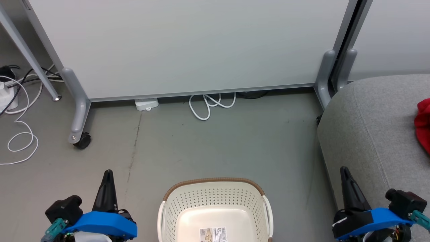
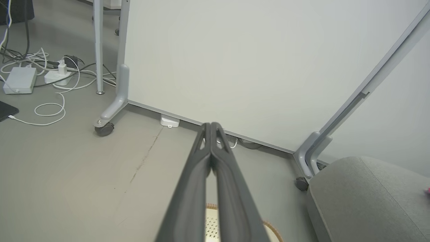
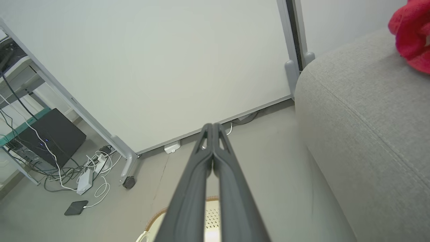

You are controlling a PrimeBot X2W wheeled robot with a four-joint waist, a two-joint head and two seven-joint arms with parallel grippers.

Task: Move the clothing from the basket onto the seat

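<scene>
Clothing (image 1: 424,124) in red lies bunched on the seat (image 1: 369,127), at the far right edge of the head view, so part of the heap is cut off and no long axis can be read from it. It rests well in from the seat's rounded front corner, on top of the grey cushion.

From the right gripper (image 1: 343,169) the clothing lies forward and to the right, over the cushion's edge. The right wrist view agrees, with the red fabric at its upper right, above the seat's stitched seam. This gripper hangs just beside the seat's near flank, its two fingers pressed together with nothing between them.

The basket (image 1: 215,180) stands on the floor (image 1: 235,144) between the two grippers, closer to the robot than the clothing is. The part of its bottom in view is bare apart from a printed label (image 1: 213,234), and its near part runs off the lower edge, so I cannot tell whether anything is left there.

The left gripper (image 1: 108,173) hangs to the basket's left, well apart from the seat, fingers likewise closed and empty.

My judgement is that the right arm is much the nearer to the clothing. Any further reach would go down and inward to the basket, between the arms.
</scene>
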